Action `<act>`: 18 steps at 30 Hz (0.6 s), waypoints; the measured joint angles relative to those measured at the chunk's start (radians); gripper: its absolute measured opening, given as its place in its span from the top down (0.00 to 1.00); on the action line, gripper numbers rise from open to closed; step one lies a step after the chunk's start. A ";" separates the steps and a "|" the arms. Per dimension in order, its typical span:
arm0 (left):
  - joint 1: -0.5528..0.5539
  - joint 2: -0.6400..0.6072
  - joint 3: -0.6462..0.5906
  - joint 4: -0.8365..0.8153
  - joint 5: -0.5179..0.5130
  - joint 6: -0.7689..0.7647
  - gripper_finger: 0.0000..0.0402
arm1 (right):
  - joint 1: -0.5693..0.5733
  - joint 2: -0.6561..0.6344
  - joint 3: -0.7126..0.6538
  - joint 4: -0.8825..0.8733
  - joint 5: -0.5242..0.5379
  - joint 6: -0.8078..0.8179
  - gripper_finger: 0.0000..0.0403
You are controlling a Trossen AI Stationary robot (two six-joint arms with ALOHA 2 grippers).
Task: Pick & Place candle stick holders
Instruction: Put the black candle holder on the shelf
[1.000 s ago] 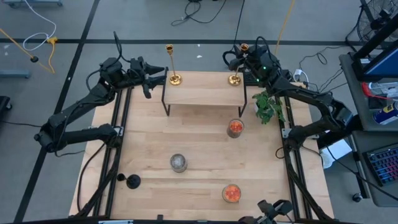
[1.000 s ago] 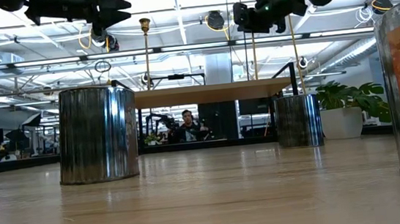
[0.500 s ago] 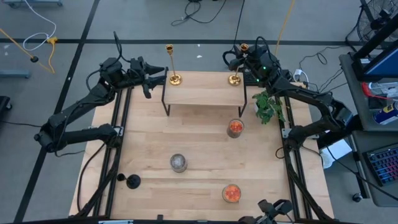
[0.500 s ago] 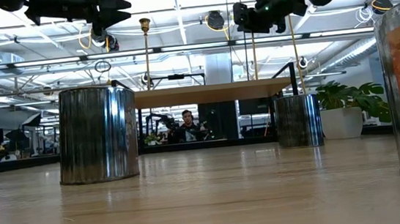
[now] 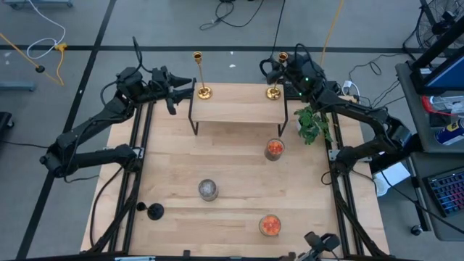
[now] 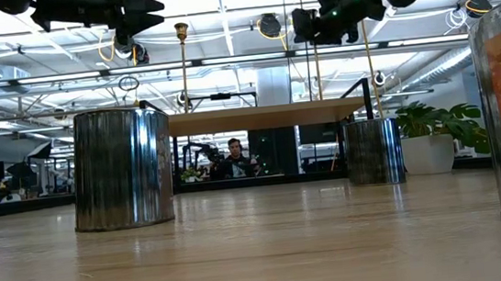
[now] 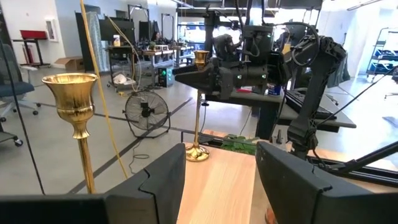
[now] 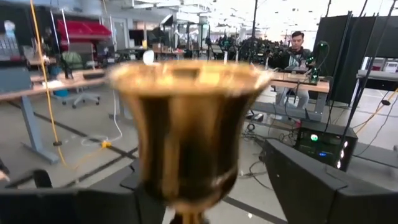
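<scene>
We see two gold candlesticks [image 5: 275,75] upright on the small raised shelf [image 5: 235,106]; the right end effector [image 5: 273,67] brackets the right one's cup, fingers spread (no contact visible). The left end effector [image 5: 174,93] waits open beside the other candlestick [image 5: 200,74].

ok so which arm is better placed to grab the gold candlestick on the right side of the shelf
The right arm. Its open hand is already at the cup of that gold candlestick, which fills its wrist view. The left hand sits beside the other candlestick.
</scene>
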 joint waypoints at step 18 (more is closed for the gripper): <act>-0.064 -0.101 0.000 -0.308 0.021 0.121 0.50 | 0.140 -0.177 -0.001 -0.478 0.002 -0.004 0.31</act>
